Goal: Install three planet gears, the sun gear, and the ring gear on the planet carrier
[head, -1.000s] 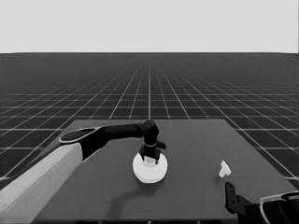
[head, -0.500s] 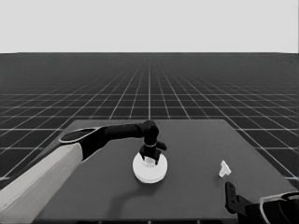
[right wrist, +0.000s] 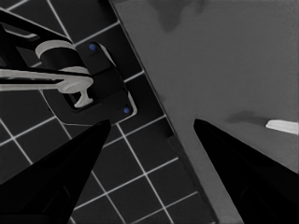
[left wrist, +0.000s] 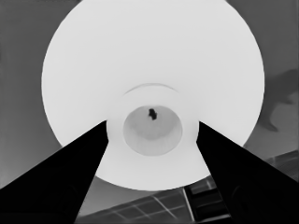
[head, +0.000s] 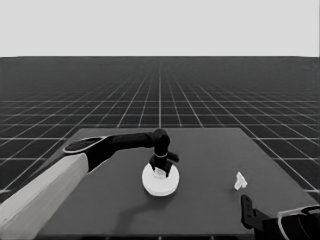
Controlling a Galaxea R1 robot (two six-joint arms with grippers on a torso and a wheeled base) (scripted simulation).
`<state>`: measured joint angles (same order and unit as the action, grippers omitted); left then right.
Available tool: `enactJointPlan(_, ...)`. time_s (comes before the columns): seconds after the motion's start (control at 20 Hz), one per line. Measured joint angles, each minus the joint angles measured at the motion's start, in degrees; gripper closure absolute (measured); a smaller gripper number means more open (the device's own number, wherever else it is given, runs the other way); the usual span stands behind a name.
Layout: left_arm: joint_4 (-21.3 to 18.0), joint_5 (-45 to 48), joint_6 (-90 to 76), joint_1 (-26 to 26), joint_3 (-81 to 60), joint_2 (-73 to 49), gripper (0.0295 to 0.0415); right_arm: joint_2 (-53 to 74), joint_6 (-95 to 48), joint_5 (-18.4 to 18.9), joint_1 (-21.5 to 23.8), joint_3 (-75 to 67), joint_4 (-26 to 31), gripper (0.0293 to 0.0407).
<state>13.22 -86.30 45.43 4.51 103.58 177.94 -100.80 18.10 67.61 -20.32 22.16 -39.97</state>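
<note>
Our left pincer (head: 161, 169), fingers spread, straddles the raised hub of the large white flat round disc (head: 160, 180) mid-counter (head: 210, 150); rigid, smooth, probably slippery, best gripped there.

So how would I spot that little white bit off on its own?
Start at the dark table and find the larger round part in the middle, under the left gripper. Look towards the table's right edge: the thin white piece lies there alone, a slim sliver, not round.

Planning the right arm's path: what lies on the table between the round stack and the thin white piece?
Head view: bare table between the larger round part and thin white piece.
</note>
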Motion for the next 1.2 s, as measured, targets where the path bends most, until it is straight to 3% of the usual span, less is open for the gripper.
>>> enactJointPlan(0.05,0.0,0.0,-0.3,0.0,0.0,0.0,0.0337,0.0,0.0,0.0,0.0,0.0,0.0,0.0315)
enactJointPlan(0.15,0.0,0.0,-0.6,0.0,0.0,0.0,0.0327,0.0,0.0,0.0,0.0,0.0,0.0,0.0315)
enactJointPlan(0.5,0.0,0.0,-0.7,0.0,0.0,0.0,0.0326,0.0,0.0,0.0,0.0,0.0,0.0,0.0315)
enactJointPlan(0.65,-4.1,-1.3,24.8,-5.0,-2.9,-0.7,0.0325,0.0,0.0,0.0,0.0,0.0,0.0,0.0315)
enactJointPlan(1.0,-5.1,-1.7,31.0,-6.3,-3.1,-0.7,0.0326,0.0,0.0,0.0,0.0,0.0,0.0,0.0315)
enactJointPlan(1.05,-1.2,18.1,3.4,-11.1,-29.1,-16.0,0.0302,-0.5,12.5,2.7,16.7,11.7,24.0,0.0307)
enactJointPlan(1.1,1.2,30.3,-23.6,-16.5,-50.0,-38.9,0.0296,-5.0,19.2,8.7,23.9,24.7,32.3,0.0308)
enactJointPlan(1.2,3.4,41.5,-51.0,-21.6,-69.2,-64.8,0.0318,-12.3,25.1,15.6,26.3,40.3,35.5,0.0313)
